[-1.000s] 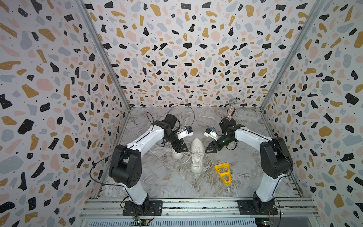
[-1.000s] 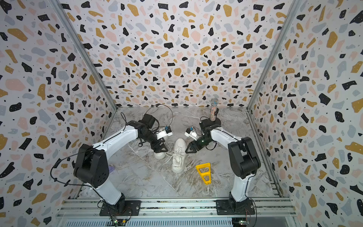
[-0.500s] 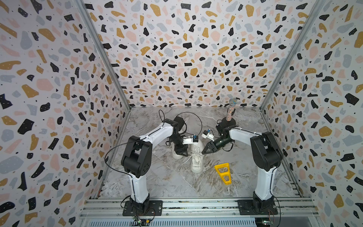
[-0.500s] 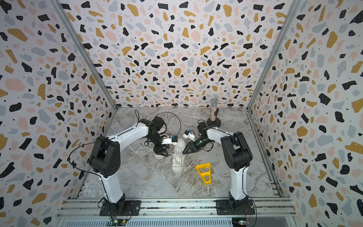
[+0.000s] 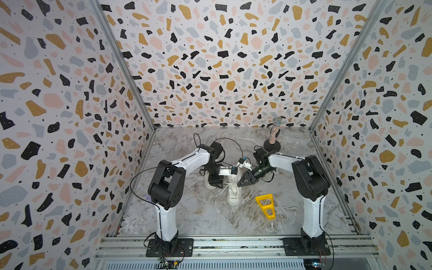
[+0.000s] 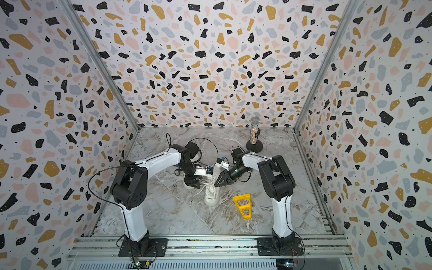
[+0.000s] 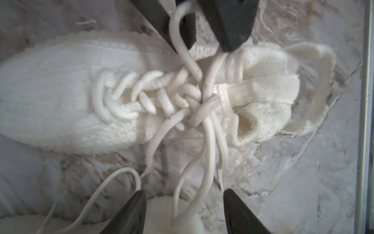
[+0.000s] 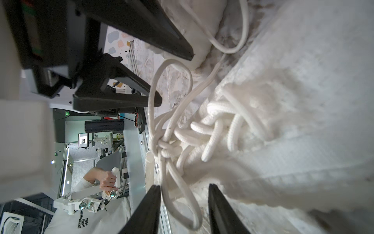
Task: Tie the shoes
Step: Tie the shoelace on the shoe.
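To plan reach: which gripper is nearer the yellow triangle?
Right. The right gripper is on the front shoe's side toward the yellow triangle; the left gripper is on its other side.

Two white shoes (image 5: 234, 195) near the tabletop's (image 5: 187, 217) middle: one in plain sight, the second (image 7: 159, 214) largely hidden by an arm in both top views. Two arms, one gripper each — left gripper (image 5: 216, 185), right gripper (image 5: 240, 183). One yellow triangular frame (image 5: 265, 205). One microphone (image 5: 274, 133) on one round base (image 5: 271, 146) at the far edge.
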